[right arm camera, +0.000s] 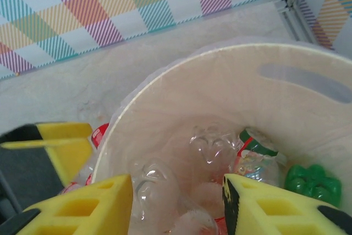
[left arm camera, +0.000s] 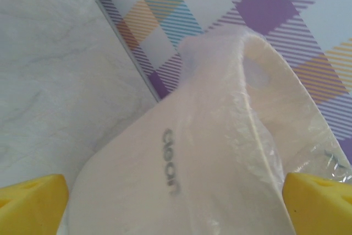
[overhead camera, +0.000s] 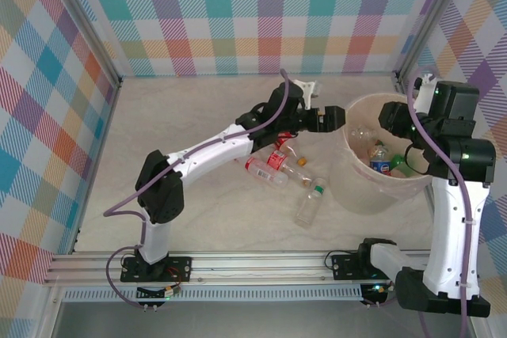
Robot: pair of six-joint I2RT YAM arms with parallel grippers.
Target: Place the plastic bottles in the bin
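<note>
The bin (overhead camera: 376,195) is a wide cream bucket with a clear liner at the right of the table. Inside it lie clear bottles (overhead camera: 363,132), a red-labelled one (overhead camera: 380,161) and a green bottle (overhead camera: 400,168). Several more bottles lie on the table left of it: a red-labelled one (overhead camera: 267,170), an orange-capped one (overhead camera: 297,157) and a green-capped one (overhead camera: 310,202). My left gripper (overhead camera: 337,119) hangs wide open and empty at the bin's left rim, facing its outer wall (left arm camera: 209,136). My right gripper (right arm camera: 176,207) is open above the bin's inside (right arm camera: 220,92), over clear bottles (right arm camera: 212,144).
Checked walls and metal frame posts (overhead camera: 400,77) close in the table at the back and sides. A rail (overhead camera: 238,263) runs along the near edge by the arm bases. The left arm (overhead camera: 214,152) stretches across the table above the loose bottles.
</note>
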